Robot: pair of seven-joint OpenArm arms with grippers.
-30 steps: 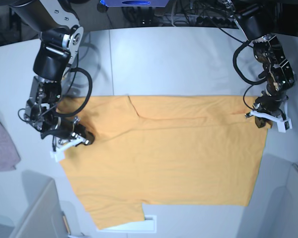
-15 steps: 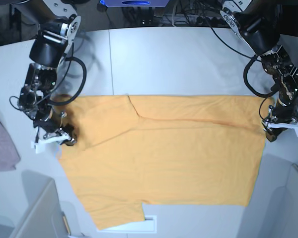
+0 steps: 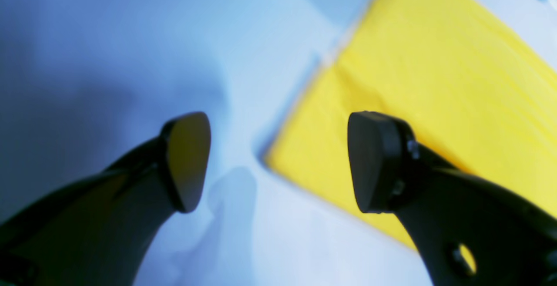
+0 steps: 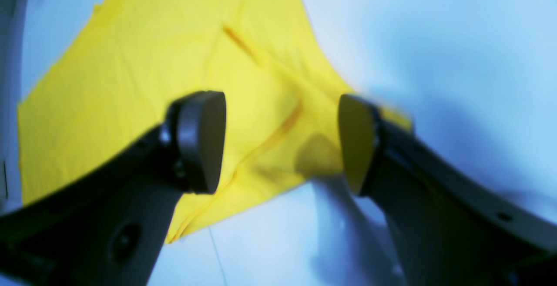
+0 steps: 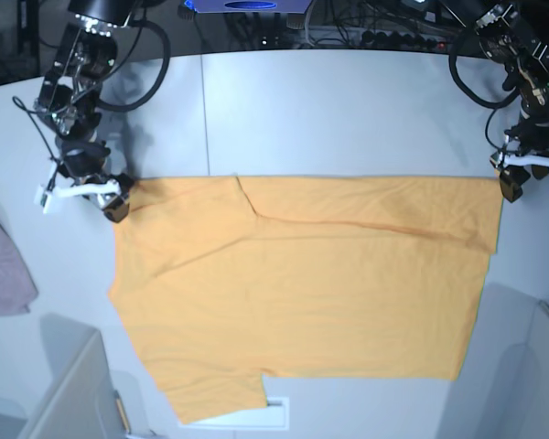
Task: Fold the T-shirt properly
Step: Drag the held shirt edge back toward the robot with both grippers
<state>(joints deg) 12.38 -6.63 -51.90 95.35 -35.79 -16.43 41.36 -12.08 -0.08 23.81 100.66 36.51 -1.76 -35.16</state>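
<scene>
T-shirt (image 5: 302,293): light-orange, spread flat across the middle of the white table (image 5: 348,110), top edge folded over, one sleeve at the lower left.
Right gripper (image 5: 80,195): beside the shirt's upper-left corner, jaws apart, nothing between them.
Left gripper (image 5: 531,167): just off the upper-right corner, jaws apart, nothing held; contact with the cloth hard to judge, wrist view blurred.
Mauve cloth (image 5: 2,270): at the table's left edge, well apart from the shirt.

Even bright overhead light; soft shadows; base view sharp; both wrist views blurred, blue-tinted.
</scene>
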